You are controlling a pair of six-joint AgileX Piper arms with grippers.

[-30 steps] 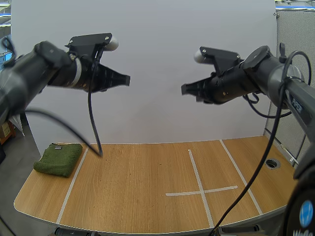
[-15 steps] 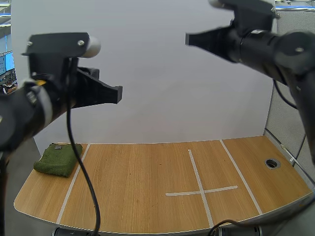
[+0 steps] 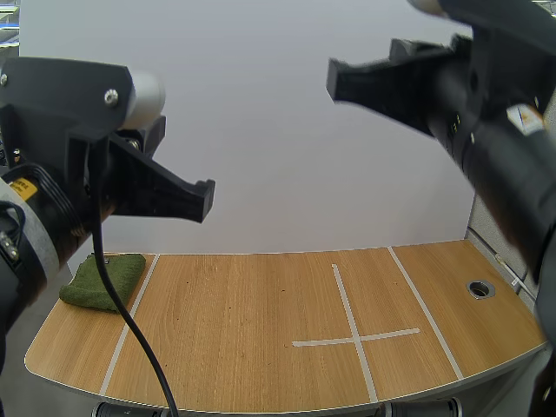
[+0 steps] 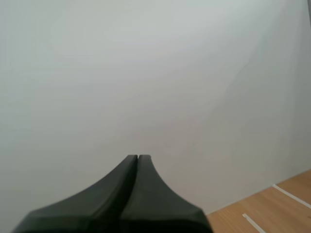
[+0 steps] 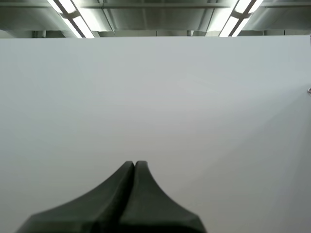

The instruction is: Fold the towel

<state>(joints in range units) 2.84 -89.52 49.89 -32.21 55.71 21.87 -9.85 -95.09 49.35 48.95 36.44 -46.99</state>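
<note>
Okay, judging by the layout, the fold is looking done or nearly done: the green towel point(image 3: 104, 280) is lying as a compact pad with slightly uneven edges at the far left end of the table point(image 3: 261, 347), just beside the left tape line point(image 3: 130, 317). If another fold is wanted, I'm thinking the left arm is the one to use. It should open wide before descending, come down on a free edge rather than mid-pad, pinch one layer, lift low and lay it over flat. The right arm would be facing a long reach across.

Pose: both arms are hanging high, well clear of the towel. My left gripper point(image 3: 205, 198) is pointing forward at the white back wall point(image 3: 261, 130), roughly level, above and to the right of the towel. My right gripper point(image 3: 334, 80) is sitting higher, pointing inward, over the side with the tape cross point(image 3: 356, 337). Jaws on both are sitting fully closed and holding nothing: in each wrist view the fingers point(image 4: 116, 194) are lying together as one dark wedge.
</note>
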